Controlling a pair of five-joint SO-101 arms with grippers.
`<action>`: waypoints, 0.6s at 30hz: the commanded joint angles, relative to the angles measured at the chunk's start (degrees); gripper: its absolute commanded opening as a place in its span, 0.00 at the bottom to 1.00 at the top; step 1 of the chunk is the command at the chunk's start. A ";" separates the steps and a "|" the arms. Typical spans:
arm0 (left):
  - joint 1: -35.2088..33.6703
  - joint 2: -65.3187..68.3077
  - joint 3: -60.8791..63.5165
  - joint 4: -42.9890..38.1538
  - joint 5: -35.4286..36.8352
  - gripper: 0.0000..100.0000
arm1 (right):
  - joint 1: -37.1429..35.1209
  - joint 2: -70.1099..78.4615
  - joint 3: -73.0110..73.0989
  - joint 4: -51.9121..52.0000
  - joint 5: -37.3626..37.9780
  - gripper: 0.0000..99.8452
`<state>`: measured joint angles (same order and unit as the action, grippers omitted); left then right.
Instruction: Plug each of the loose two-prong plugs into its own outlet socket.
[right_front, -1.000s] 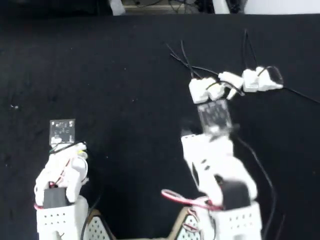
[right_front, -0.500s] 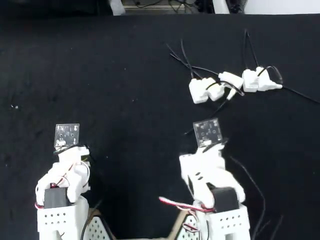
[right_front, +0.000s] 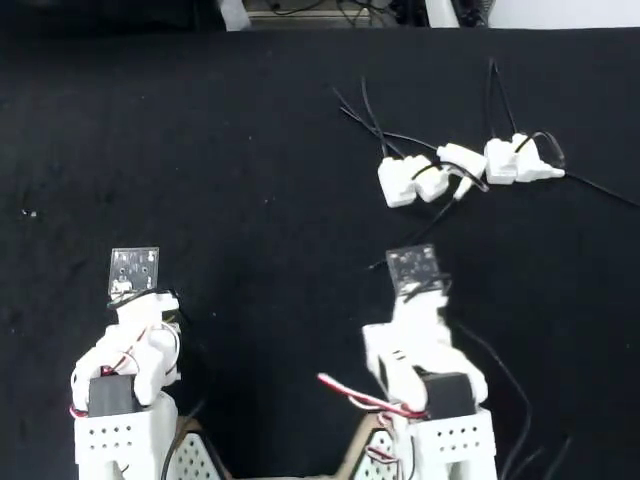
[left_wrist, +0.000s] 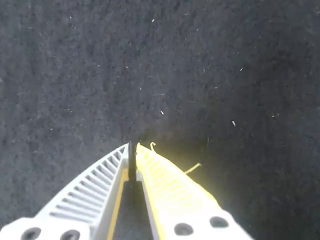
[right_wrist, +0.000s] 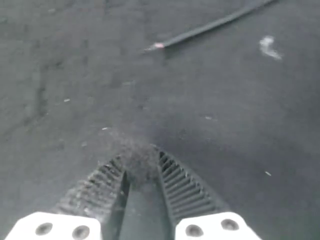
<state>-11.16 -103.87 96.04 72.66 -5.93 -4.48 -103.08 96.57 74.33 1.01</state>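
Cluster of white plastic plugs and sockets on black cords is noted far across the black cloth table, ungripped. Left gripper is pressed closed and empty. Right gripper is also closed and empty. Both are held well apart from the cluster, the left at rest, the right still moving.

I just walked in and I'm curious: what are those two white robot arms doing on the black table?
They are meant to push plugs into sockets. The small white plastic plugs and sockets, with thin black cords, lie bunched at the far right of the black cloth table. Neither arm touches them now. Both arms are folded at the near edge. The left gripper is shut and empty over bare cloth; the right gripper is shut and empty too.
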 joint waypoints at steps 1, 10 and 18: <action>0.57 -0.70 1.27 0.35 0.18 0.03 | 6.95 -5.49 -0.04 0.53 -0.09 0.01; 0.92 -0.70 1.27 0.35 0.18 0.03 | 7.74 -5.49 -0.04 0.53 -0.09 0.01; 0.66 -0.70 1.27 0.35 0.18 0.03 | 7.74 -5.49 -0.04 0.53 -0.09 0.01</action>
<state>-10.73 -104.22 96.04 72.66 -5.93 2.29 -103.08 96.57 74.33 1.01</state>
